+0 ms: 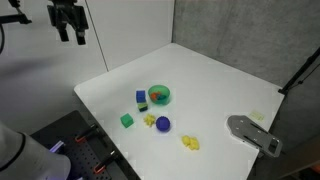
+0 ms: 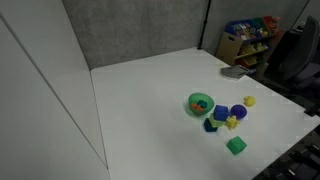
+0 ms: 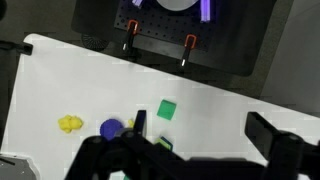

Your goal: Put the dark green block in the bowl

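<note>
Hovering high, end effector (image 1: 71, 38) spread, height clear only in exterior view; dark green block (image 1: 127, 120) sits near bowl (image 1: 168, 97), apart.

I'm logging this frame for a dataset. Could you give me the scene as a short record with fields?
gripper: open, empty, raised well off the table
green block: on the table, apart from the bowl
bowl: upright, something orange inside
blue block: beside the bowl
purple ball: on the table, next to a yellow piece
task: green block not yet in the bowl
</note>
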Robot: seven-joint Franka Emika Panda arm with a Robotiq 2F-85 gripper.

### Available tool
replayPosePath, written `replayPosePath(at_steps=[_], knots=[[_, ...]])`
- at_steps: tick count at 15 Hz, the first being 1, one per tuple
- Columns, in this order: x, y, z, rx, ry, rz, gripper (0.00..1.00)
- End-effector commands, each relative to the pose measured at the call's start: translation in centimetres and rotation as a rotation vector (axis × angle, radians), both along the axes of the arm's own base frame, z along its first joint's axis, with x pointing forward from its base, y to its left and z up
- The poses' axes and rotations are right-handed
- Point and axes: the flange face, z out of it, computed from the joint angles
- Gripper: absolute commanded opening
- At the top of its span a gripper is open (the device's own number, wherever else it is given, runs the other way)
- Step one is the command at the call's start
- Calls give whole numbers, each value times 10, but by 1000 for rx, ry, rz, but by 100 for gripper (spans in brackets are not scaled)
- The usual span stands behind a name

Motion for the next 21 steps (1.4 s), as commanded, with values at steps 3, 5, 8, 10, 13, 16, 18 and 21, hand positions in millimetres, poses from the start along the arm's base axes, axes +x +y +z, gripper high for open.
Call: replayPosePath(at_steps=[3, 5, 8, 10, 13, 16, 18, 21], knots=[[37, -11, -8, 35, -70, -100, 100], [52, -15, -16, 42, -89, -137, 100], [78, -24, -35, 54, -96, -194, 100], [95, -34, -49, 67, -94, -245, 100], [122, -57, -74, 71, -95, -346, 100], [145, -83, -102, 64, -90, -458, 100], [155, -97, -123, 52, -80, -524, 100], [167, -110, -149, 49, -61, -570, 100]])
